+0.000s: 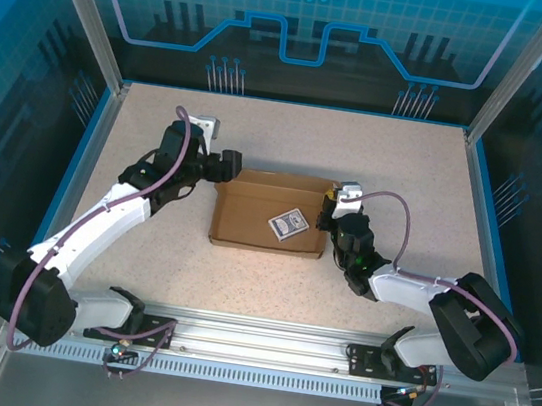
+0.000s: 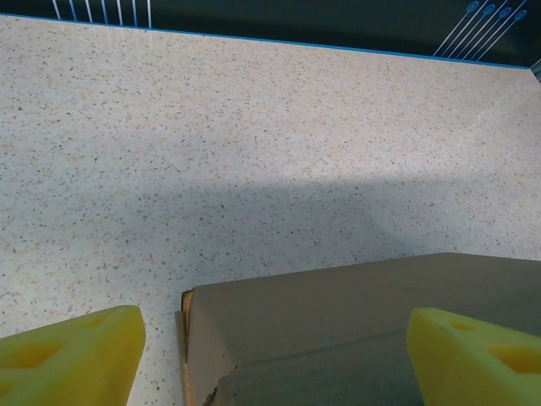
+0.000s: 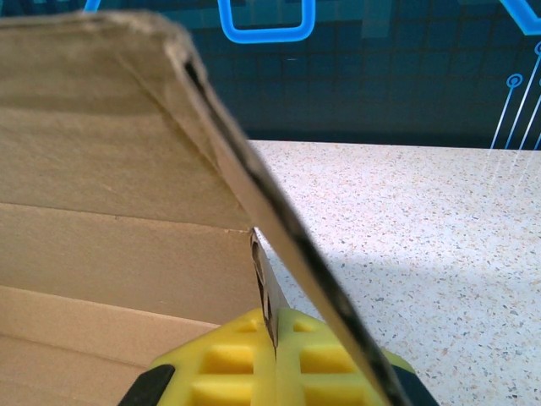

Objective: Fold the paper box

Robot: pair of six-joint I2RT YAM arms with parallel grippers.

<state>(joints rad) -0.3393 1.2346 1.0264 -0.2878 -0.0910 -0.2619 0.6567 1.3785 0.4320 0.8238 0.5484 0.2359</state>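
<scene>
Brown cardboard paper box [image 1: 255, 211] is lying on the tabletop [image 1: 291, 135], long axis running left to right; right gripper [image 1: 331, 212] is pinching its right wall; left gripper [image 1: 228, 165], jaws apart, is hovering over its far-left corner.

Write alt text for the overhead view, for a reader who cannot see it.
A shallow brown cardboard box lies open on a speckled table, a small card inside. The right gripper pinches its right wall; the left gripper is at its far left corner.
</scene>
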